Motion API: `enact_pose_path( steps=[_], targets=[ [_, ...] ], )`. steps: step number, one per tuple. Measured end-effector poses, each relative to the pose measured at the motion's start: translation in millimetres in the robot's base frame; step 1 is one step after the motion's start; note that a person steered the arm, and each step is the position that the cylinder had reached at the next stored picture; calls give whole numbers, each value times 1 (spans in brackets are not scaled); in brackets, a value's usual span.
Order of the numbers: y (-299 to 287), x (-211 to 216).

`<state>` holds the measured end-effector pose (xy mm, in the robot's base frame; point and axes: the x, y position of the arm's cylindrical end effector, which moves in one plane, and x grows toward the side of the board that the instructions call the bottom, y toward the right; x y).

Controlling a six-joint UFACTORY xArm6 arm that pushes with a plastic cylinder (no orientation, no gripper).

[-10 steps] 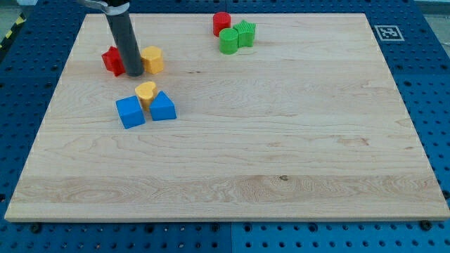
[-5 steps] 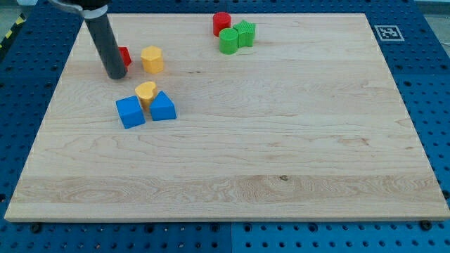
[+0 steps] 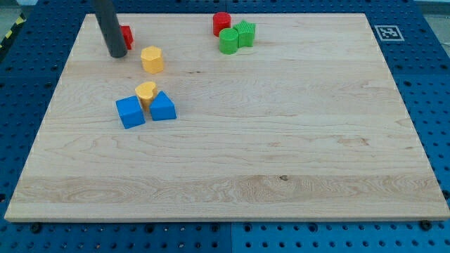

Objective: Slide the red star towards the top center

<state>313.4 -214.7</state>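
The red star (image 3: 126, 35) has slid up toward the tabletop's (image 3: 281, 140) top edge near its left corner; my tip (image 3: 117, 55), no gripper, presses its front side, steering it.

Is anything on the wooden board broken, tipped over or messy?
Nothing stands out. The board looks undamaged and every block sits flat. My tip is at the view's top left, with the red star mostly hidden behind the rod, so I cannot check that one fully.
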Motion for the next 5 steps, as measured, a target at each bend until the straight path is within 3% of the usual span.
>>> enact_pose_path(
  steps=[1,2,4,5],
  targets=[
    [-39,-6],
    [-53,-39],
    [-43,-42],
    [-4,-37]
  ],
)
